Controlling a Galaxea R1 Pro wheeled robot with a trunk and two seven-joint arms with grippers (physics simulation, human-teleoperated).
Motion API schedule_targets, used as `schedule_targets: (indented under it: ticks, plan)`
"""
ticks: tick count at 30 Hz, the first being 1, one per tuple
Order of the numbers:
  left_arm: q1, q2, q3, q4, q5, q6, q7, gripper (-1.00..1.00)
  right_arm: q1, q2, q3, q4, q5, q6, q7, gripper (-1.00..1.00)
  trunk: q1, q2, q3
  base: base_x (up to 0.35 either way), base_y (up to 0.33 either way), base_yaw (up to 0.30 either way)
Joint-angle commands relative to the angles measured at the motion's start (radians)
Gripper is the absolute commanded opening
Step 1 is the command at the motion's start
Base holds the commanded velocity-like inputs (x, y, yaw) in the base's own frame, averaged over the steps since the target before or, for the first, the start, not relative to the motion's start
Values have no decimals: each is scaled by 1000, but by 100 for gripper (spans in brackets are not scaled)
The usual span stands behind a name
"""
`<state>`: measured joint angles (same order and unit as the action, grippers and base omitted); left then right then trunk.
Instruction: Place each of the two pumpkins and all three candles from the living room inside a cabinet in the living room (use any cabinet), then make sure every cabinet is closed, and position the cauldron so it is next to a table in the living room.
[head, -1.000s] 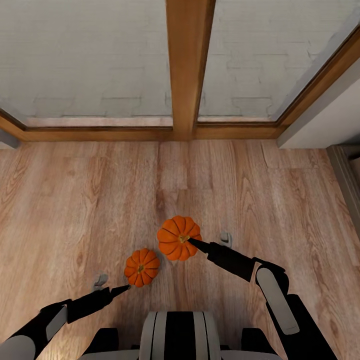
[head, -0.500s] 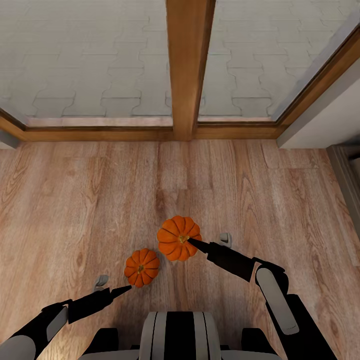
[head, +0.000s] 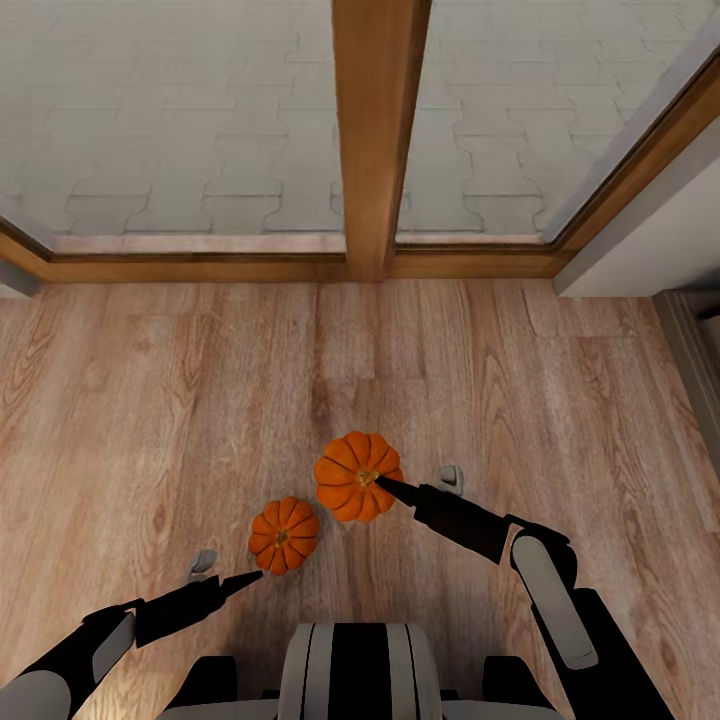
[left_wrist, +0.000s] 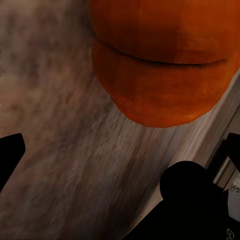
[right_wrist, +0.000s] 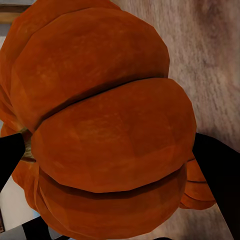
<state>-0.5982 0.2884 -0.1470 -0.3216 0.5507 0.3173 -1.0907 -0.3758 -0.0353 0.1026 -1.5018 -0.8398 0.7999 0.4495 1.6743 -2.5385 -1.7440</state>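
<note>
Matt ribbed pumpkins (head: 358, 477), grained wood floor (head: 150, 400)

1. You have even, bright, soft light in the head view, with no glare on the wooden floor (head: 150, 400).
2. Faint shadows sit under both pumpkins (head: 357, 476).
3. Straight lines stay straight out to that view's edges.
4. In both wrist views the floor just past the fingertips (left_wrist: 10, 155) looks smeared and soft.

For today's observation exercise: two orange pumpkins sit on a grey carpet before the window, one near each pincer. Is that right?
Not carpet. The head view shows both pumpkins, the smaller by the left pincer and the larger at the right pincer, above a wooden plank floor. The rest stands.
</note>
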Motion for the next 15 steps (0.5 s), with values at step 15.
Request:
schedule_targets:
  ticks: [15]
  plan:
    - [0, 0, 6, 1, 0, 4, 0, 100, 0, 0, 0, 0, -2, 1, 2, -100, -3, 1, 23, 0, 0, 0]
